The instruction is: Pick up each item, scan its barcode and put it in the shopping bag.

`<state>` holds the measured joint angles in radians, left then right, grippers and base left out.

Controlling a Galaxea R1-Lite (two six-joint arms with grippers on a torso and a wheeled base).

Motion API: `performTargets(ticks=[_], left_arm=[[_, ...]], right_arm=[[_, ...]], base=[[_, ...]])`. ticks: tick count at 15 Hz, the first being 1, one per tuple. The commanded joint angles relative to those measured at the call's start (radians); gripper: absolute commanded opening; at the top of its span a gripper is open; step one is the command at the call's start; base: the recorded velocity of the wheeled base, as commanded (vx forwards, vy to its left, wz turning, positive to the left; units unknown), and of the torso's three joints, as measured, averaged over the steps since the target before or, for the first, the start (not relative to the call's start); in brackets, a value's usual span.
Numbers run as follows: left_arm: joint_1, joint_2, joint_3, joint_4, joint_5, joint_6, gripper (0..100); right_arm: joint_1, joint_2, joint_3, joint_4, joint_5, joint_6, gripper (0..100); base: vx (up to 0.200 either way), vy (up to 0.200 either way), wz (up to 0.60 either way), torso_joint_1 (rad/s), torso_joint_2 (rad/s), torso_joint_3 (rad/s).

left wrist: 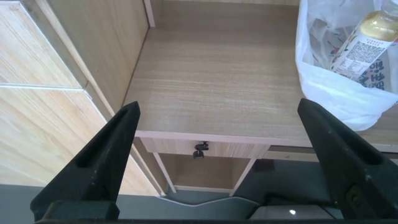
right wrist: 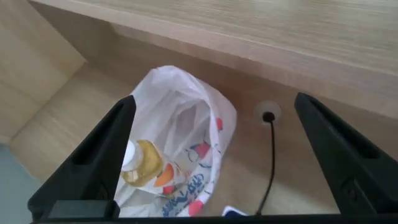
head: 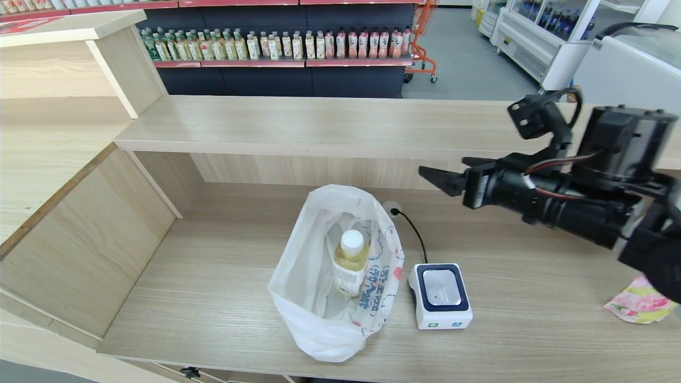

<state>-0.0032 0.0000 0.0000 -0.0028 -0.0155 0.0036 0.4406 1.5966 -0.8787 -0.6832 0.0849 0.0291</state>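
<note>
Closest in, the left gripper (left wrist: 217, 109) hangs wide and empty by the counter's (head: 532, 330) front edge, way off to the left. The pink pouch (head: 638, 306) sits front right, half hidden under the right arm, so can't tell which way it runs. Further out are the scanner (head: 440, 295) and the shopping bag (head: 314, 298), with a bottle (head: 351, 263) already inside. The right gripper (right wrist: 214, 106), wide and empty, hovers high near the back. The pouch is below it and back toward the robot's right, so I'd say right arm's job.

A wooden counter (head: 213, 298), with a shelf of bottled drinks (head: 276, 45) and white chiller cabinets (head: 534, 48) behind it
</note>
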Motion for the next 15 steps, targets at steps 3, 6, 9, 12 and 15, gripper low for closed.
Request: performTargets(ticks=[3, 6, 9, 12, 15], left_arm=[[0.0, 0.002, 0.0, 0.0, 0.0, -0.001, 100], [0.0, 0.002, 0.0, 0.0, 0.0, -0.001, 100], [0.0, 0.002, 0.0, 0.0, 0.0, -0.002, 100], [0.0, 0.002, 0.0, 0.0, 0.0, -0.011, 100], [0.0, 0.002, 0.0, 0.0, 0.0, -0.011, 100]], right_arm=[[-0.181, -0.36, 0.078, 0.372, -0.091, 0.169, 100], [-0.263, -0.428, 0.083, 0.527, -0.088, 0.236, 100], [-0.266, -0.454, 0.087, 0.573, -0.088, 0.273, 100], [-0.269, -0.46, 0.107, 0.579, -0.088, 0.285, 100], [-0.287, -0.448, 0.109, 0.608, -0.091, 0.345, 100]], base=[[0.0, -0.2, 0.0, -0.001, 0.01, 0.002], [0.0, -0.2, 0.0, 0.002, 0.01, 0.001], [-0.067, -0.2, 0.0, 0.002, 0.0, 0.002], [-0.2, -0.2, 0.0, 0.01, 0.0, 0.002], [-0.2, -0.2, 0.0, -0.006, 0.01, 0.002]])
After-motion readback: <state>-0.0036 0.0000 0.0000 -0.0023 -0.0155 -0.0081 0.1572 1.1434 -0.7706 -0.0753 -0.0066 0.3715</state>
